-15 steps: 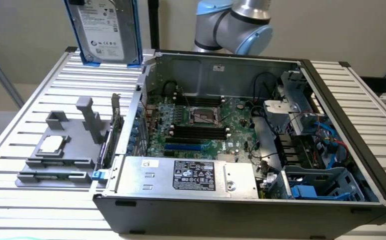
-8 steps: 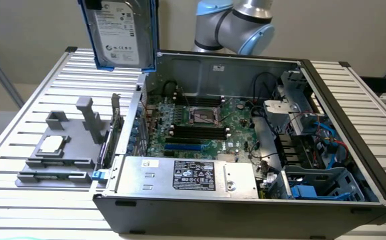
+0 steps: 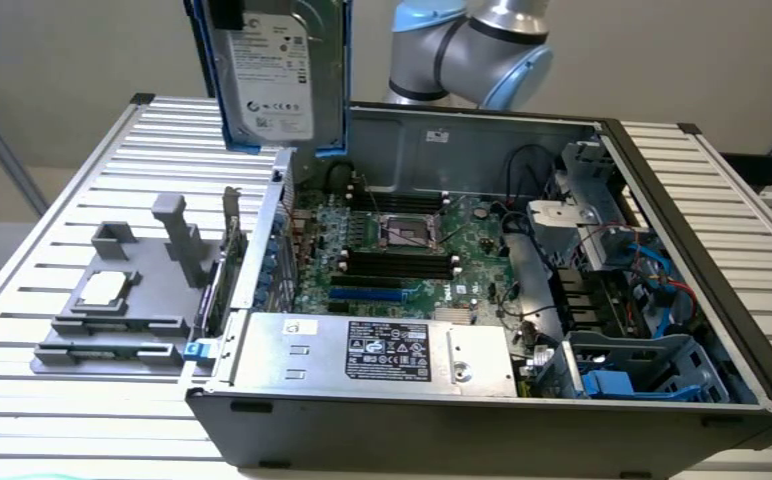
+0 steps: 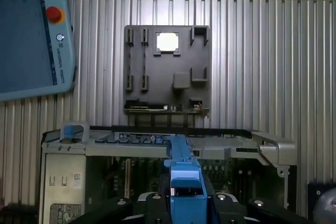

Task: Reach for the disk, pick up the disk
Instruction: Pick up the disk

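Hard drive (image 3: 269, 75) hangs upright, lifted clear above the open computer case (image 3: 706, 300), near its rear corner. End effector (image 4: 185, 203) clamps its blue bracket (image 4: 184, 174). Keep your lift vertical; watch the drive for swing over the slatted tabletop (image 3: 66, 200).

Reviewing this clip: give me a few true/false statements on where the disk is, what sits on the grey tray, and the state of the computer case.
1. The disk hangs upright in the air above the open computer case. True.
2. The disk lies flat on the grey fixture tray. False: it is lifted, clear of tray and table.
3. A small square silver chip sits on the grey fixture tray. True.
4. The computer case is closed by a side panel. False: it is open, with the motherboard exposed.
5. The disk's bracket is red. False: it is blue.
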Motion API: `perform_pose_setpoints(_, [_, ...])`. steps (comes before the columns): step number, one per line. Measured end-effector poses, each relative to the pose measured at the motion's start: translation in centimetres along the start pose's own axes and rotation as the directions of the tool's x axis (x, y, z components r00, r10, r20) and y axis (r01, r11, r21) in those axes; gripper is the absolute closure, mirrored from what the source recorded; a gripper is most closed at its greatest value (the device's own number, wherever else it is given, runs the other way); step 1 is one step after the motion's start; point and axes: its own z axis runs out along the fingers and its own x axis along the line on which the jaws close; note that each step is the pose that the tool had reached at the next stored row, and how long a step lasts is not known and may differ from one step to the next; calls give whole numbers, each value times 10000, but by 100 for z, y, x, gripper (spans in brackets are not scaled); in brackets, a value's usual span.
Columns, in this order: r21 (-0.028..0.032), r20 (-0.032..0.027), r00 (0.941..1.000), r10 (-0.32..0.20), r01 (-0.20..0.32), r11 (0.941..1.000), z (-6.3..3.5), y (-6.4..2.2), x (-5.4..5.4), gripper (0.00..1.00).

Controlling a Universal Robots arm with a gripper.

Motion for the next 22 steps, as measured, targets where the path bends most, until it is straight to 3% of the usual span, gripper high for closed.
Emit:
perform_pose_setpoints(7, [0, 32, 10000, -1, 1, 10000, -6, -285, 109, 67])
perform_pose_setpoints(22, [1, 283, 9996, -5, 5, 10000, -20, -967, 287, 67])
